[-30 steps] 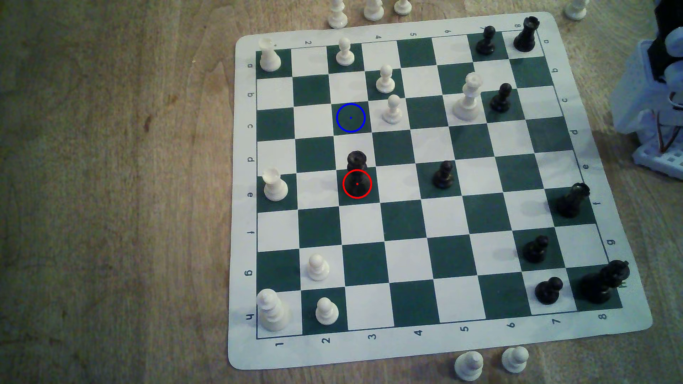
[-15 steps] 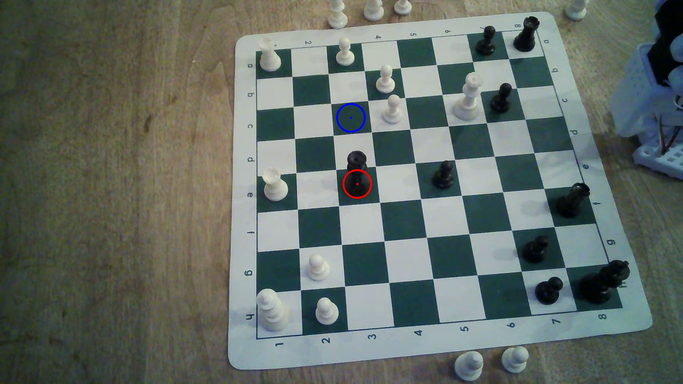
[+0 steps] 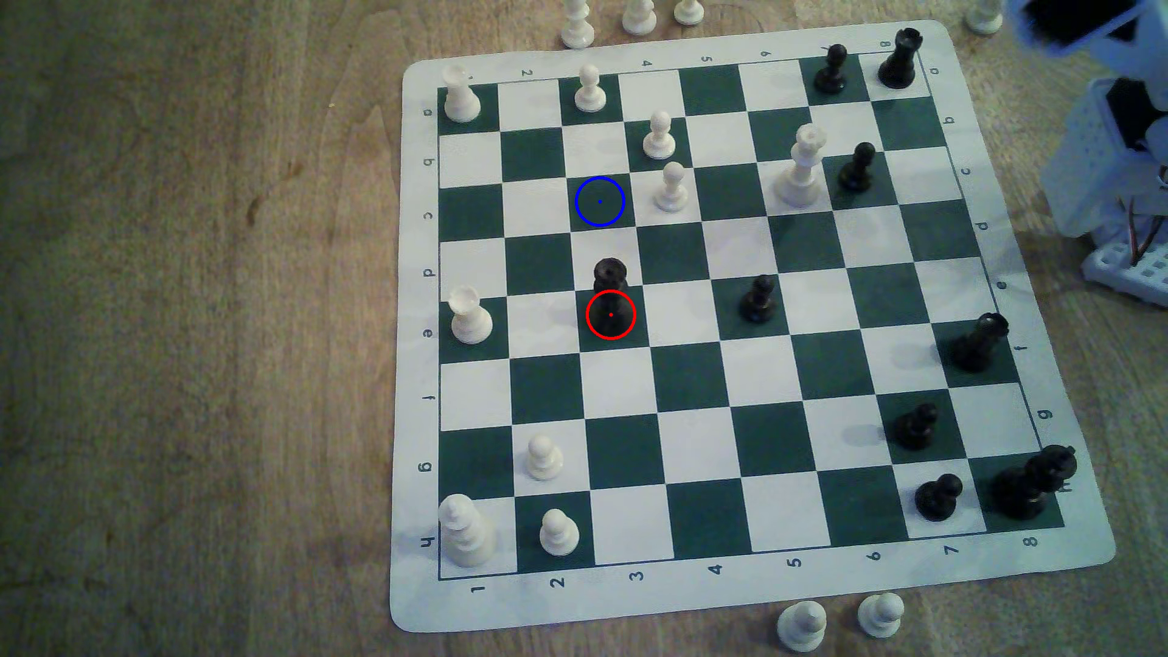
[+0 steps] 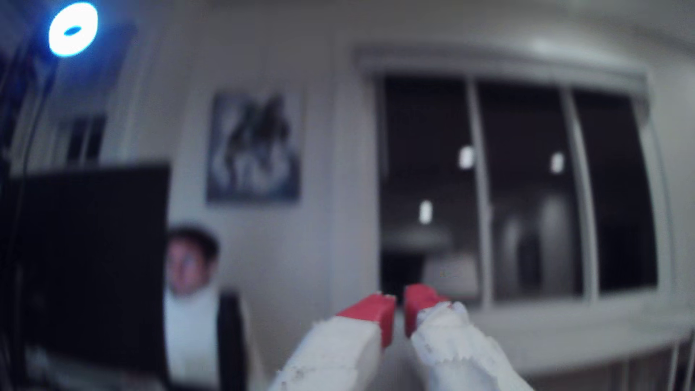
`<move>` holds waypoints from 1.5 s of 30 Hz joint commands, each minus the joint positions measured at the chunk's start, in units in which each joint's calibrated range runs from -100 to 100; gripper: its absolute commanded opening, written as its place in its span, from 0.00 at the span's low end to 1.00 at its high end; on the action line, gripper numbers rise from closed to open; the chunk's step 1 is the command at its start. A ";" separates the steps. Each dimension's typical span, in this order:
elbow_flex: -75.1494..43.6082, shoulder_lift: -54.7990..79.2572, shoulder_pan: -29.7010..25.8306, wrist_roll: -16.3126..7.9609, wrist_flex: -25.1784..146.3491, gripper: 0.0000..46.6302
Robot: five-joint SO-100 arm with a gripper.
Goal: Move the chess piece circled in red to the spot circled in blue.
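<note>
The black rook [image 3: 610,297] is seen standing upright on the red-ringed dark green square of the chessboard [image 3: 746,594], which is laid on a wooden surface [image 3: 189,328]. The blue-ringed spot [image 3: 600,201] is found two squares from the rook in the same rank, toward the board's row of white pawns, with one white square lying bare between them. A white pawn [image 3: 671,187] is placed on the square just beside the spot, on the exterior view's right. A black pawn [image 3: 758,299] is set two squares from the rook, to the exterior view's right. Part of the arm [image 3: 1112,126] is seen off the board, well apart from the rook, beyond the corner held by another black rook [image 3: 900,58].

In the wrist view, the claw [image 4: 399,300] is pointed out at a blurred room, where a person [image 4: 191,285] is seated. Its red fingertips [image 4: 370,306] are nearly pressed together, with only a thin gap between them, and nothing is held.
</note>
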 commanded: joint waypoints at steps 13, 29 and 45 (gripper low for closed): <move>-35.36 39.02 -7.72 -2.00 45.30 0.43; -65.19 74.51 -6.62 -3.61 51.20 0.52; -100.37 97.94 -5.45 -5.71 66.02 0.46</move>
